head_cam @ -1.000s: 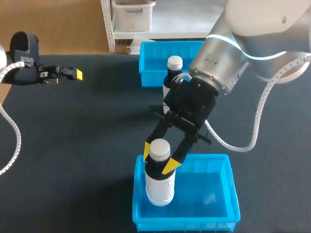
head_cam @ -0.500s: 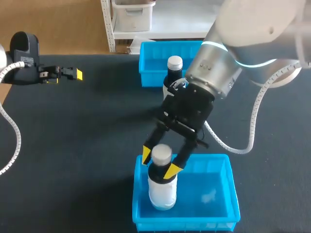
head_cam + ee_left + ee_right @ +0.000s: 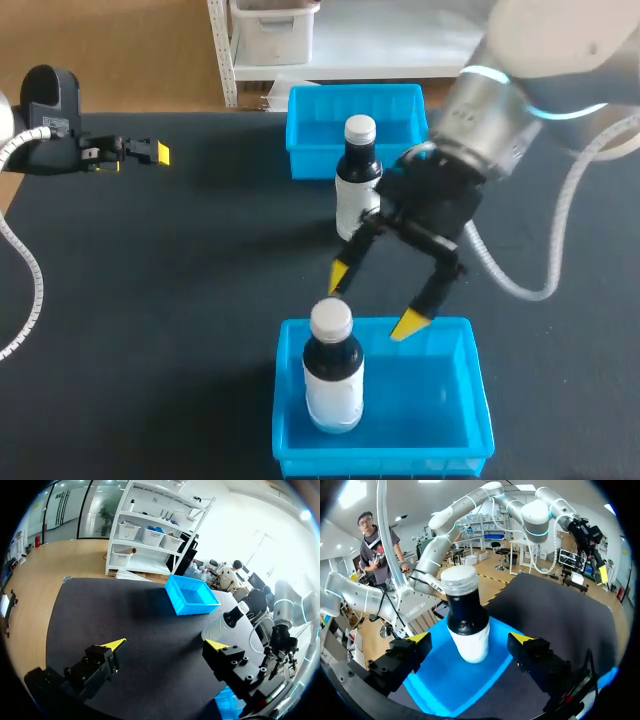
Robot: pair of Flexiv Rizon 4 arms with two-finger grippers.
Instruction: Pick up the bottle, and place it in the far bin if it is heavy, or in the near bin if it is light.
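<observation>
Hovering above the far rim of the near bin (image 3: pixel 470 400), my right end effector (image 3: pixel 374 300) is released: its two yellow-tipped fingers stand wide apart and grasp nothing. The head view shows one fingertip above the tabletop (image 3: pixel 180 300) just beyond that rim and the other above the rim itself.

In the right wrist view, the right end effector (image 3: pixel 471 638) looks down into the near bin (image 3: pixel 440 685). The bottle (image 3: pixel 466 615) stands ahead of the fingers, in line with the gap between them. Neither finger touches it.

The bottle (image 3: pixel 332 375) stands upright inside the near bin, in the part of the bin nearest my left arm. It has a white cap, a dark upper section and a white lower section.

Beyond the near bin, a second bottle (image 3: pixel 357 180) of the same type stands upright on the tabletop. It lies between the near bin and the far bin (image 3: pixel 310 130), close to the far bin's wall; I cannot tell if they touch.

My left end effector (image 3: pixel 140 152) is well apart from the near bin, at the tabletop's far left side. In the left wrist view, the left end effector (image 3: pixel 165 644) is released, with nothing between its spread fingers. The second bottle (image 3: pixel 225 622) and the far bin (image 3: pixel 192 596) lie ahead of it.
</observation>
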